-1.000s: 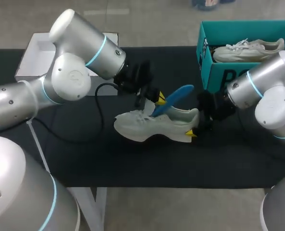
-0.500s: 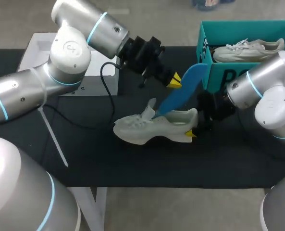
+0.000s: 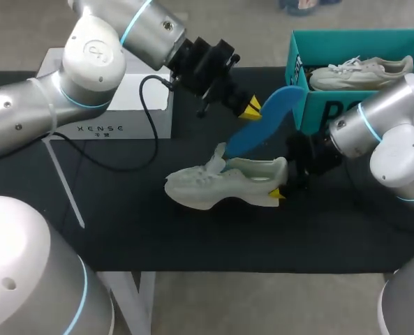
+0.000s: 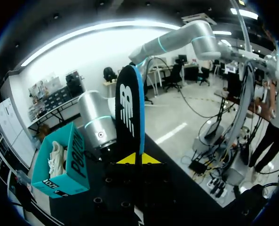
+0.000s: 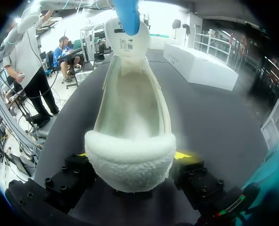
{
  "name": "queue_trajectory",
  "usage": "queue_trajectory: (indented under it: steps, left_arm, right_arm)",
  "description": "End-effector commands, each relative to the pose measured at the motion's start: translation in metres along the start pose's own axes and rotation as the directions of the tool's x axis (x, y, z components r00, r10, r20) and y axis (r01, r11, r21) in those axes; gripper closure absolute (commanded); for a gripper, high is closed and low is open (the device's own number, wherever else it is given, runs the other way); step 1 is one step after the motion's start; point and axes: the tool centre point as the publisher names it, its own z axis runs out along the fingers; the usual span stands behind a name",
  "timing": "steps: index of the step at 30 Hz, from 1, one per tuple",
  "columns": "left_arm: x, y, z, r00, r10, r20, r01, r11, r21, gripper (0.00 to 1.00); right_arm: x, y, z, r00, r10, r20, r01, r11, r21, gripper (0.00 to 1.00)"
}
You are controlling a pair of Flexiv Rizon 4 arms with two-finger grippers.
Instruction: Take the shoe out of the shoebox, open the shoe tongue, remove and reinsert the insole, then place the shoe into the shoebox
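Observation:
A white shoe lies on the black table, toe toward my left side. My right gripper holds its heel, with the heel pressed between both fingers in the right wrist view. The tongue stands up ahead of that gripper. My left gripper hangs above and behind the shoe, shut on the side edge of a blue insole. The insole slants down, and its lower end is at the shoe's opening. In the left wrist view the insole rises from between the yellow tips of the left gripper.
A teal shoebox stands at the back right, close behind my right arm, and holds a second white shoe. It also shows as the shoebox in the left wrist view. A white box lies at the back left, under my left arm.
My left gripper has risen and moved toward the back right, drawing the blue insole up out of the shoe. The shoe and my right gripper have stayed put.

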Motion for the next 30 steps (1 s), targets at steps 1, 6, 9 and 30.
queue_trajectory:
  steps: [1, 6, 9, 30]
  left_arm:
    - [0.0, 0.001, 0.001, 1.0, 0.001, 0.001, -0.001, 1.0, 0.001, 1.0]
    - [0.015, -0.015, -0.001, 0.998, -0.057, 0.039, 0.052, 0.993, 0.108, 1.0]
    - [0.042, -0.05, -0.004, 0.982, -0.187, 0.026, 0.173, 0.945, 0.278, 1.0]
    - [0.155, -0.134, -0.017, 0.799, -0.451, -0.398, 0.601, 0.572, 0.558, 1.0]
  right_arm:
    - [0.0, -0.001, 0.002, 1.0, 0.001, 0.001, -0.001, 1.0, 0.003, 1.0]
    - [0.0, -0.001, 0.002, 1.0, 0.001, 0.001, -0.001, 1.0, 0.003, 1.0]
    - [0.0, -0.001, 0.002, 1.0, 0.001, 0.001, -0.001, 1.0, 0.003, 1.0]
    - [0.0, -0.001, 0.002, 1.0, 0.001, 0.001, -0.001, 1.0, 0.003, 1.0]
